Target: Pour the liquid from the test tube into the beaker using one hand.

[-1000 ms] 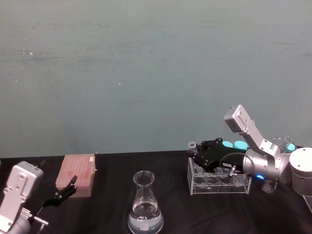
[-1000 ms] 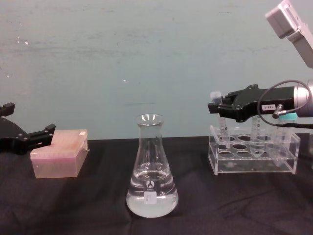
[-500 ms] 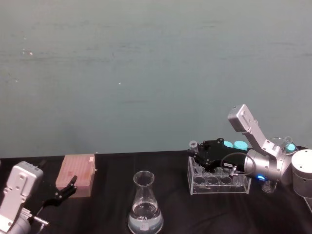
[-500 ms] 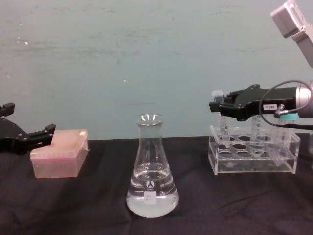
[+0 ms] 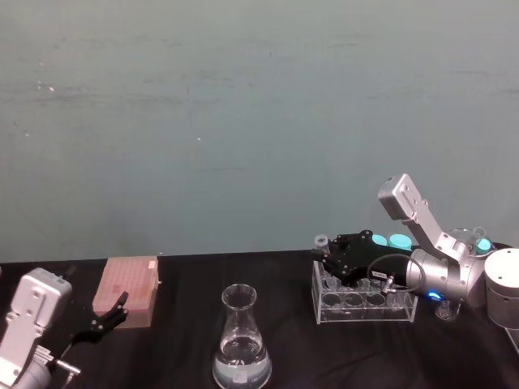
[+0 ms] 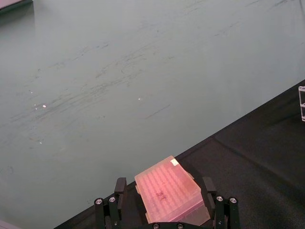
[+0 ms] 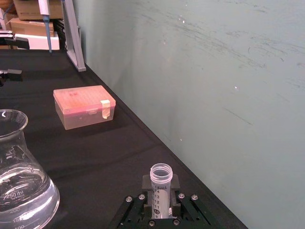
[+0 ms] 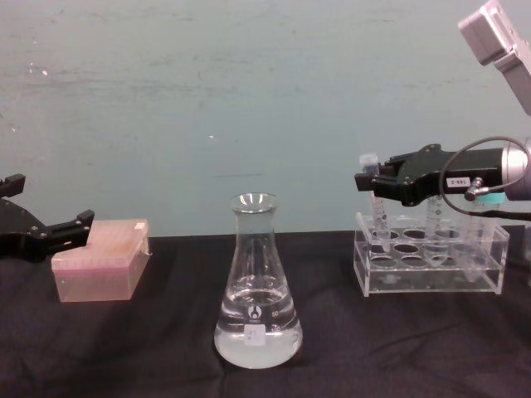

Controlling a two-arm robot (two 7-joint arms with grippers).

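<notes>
- Right gripper (image 8: 371,182) reaches in from the right above the near-left corner of the rack (image 8: 431,264), its fingers closed on the upper part of the tube (image 8: 377,209) — the tube stands upright, open rim just above the fingers, lower end down in a rack hole
- The right wrist view looks straight down the fingers at the open mouth of the tube (image 7: 160,190), printed marks facing the camera, the jaws snug on either side
- How much liquid the tube holds cannot be told
- Beaker (image 8: 257,284) stands at table centre, well apart from the rack and to its left, a pool of clear liquid in its wide base, neck open
- Left gripper (image 8: 50,235) hangs idle at the far left, fingers spread and holding nothing, just beside the pink box (image 8: 101,259); the left wrist view frames that box (image 6: 171,191) between the open fingers
- Step in hand, by the look of it: the pick-up — the tube is gripped but not yet drawn clear of the rack
- The next move would call for a straight lift until the tube's tip clears the rack, then a level carry left to the beaker's rim, mouth kept up
- The pour itself would need the mouth of the tube set right over the narrow neck before any tilt — a miss there spills on the black cloth (image 8: 149,348)
</notes>
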